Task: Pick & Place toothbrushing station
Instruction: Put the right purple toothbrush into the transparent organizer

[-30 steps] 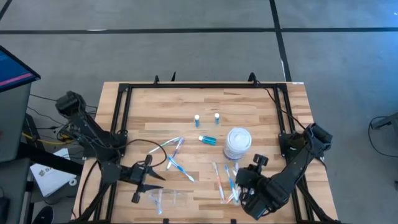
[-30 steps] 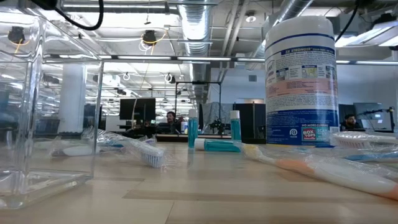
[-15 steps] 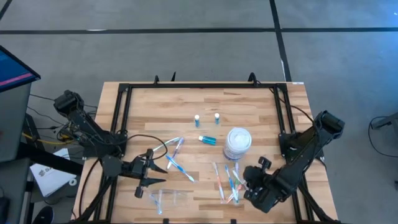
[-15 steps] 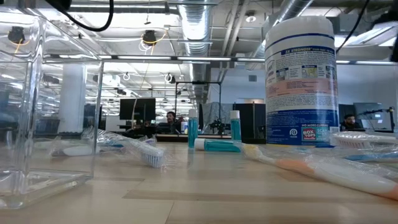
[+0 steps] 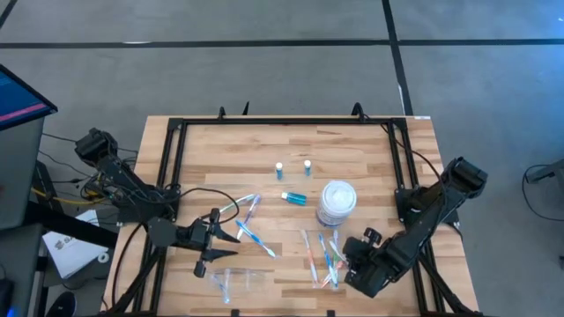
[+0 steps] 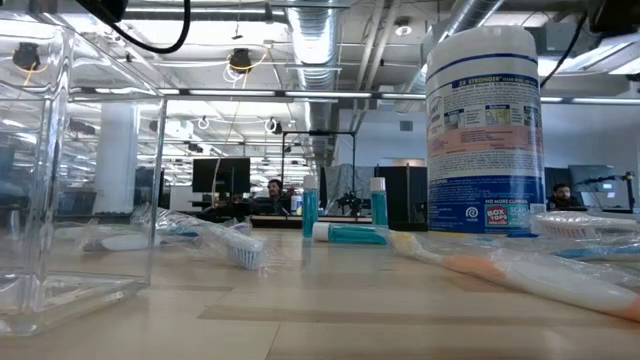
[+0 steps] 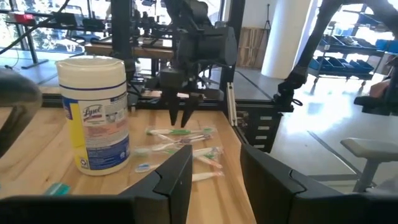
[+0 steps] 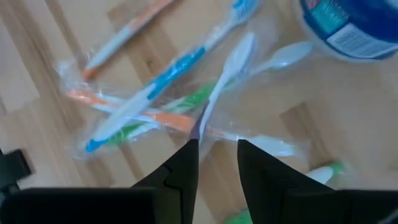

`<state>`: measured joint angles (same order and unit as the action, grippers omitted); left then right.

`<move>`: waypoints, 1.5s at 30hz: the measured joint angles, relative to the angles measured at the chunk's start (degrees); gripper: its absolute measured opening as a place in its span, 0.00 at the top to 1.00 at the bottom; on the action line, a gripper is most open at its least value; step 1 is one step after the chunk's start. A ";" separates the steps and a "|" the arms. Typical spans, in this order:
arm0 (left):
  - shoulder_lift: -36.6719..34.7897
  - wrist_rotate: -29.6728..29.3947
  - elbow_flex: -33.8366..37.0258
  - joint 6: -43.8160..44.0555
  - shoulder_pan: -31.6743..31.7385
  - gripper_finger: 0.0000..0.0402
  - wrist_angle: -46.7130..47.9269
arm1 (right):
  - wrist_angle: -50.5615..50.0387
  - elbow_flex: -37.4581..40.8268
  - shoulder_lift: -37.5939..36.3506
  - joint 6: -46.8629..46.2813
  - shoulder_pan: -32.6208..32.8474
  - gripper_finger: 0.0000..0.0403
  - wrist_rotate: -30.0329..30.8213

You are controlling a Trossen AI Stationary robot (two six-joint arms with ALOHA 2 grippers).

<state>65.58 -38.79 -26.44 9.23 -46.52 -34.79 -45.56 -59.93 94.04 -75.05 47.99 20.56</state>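
- We're hovering the right gripper (image 8: 214, 149) just above the toothbrush pile (image 8: 174, 106), fingers parted a slim gap, gripping nothing.
- Directly beyond the fingertips, slim toothbrushes in blue, green and orange are lying crossed inside crinkly clear wrap.
- We're judging these light, stiff and slippery; the film will likely slide, so a pinch across one handle's middle looks safest.
- Just past the pile, the white wipes canister (image 5: 336, 202) is standing upright.
- Farther out, a blue bottle (image 5: 293, 198) is lying flat, two more standing beyond it.
- The left gripper (image 5: 214, 247) is waiting, fingers spread, beside more toothbrushes (image 5: 248, 222) and a clear container (image 5: 238, 281).
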 joint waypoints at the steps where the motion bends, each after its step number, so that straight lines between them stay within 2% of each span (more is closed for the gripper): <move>1: 0.00 -0.02 0.00 0.00 0.00 0.67 0.00 | 1.36 0.36 0.00 -0.02 0.00 0.75 -0.02; 10: 0.02 -0.03 0.00 0.04 0.00 0.67 0.02 | 10.54 5.26 -0.02 0.26 0.28 0.75 -5.67; 27: 0.04 1.16 0.00 0.22 -0.07 0.67 0.04 | 10.07 5.36 -0.02 0.00 0.76 0.75 -5.73; 37: 0.04 1.18 0.00 0.22 -0.11 0.67 0.07 | 15.56 8.95 0.02 -2.15 1.17 0.75 -6.95; 45: 0.04 1.18 0.00 0.22 -0.09 0.67 0.07 | 15.43 9.00 0.02 -2.12 1.11 0.75 -6.93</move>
<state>65.63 -37.60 -26.44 9.45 -46.61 -34.72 -30.13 -50.94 94.06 -77.17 49.10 13.63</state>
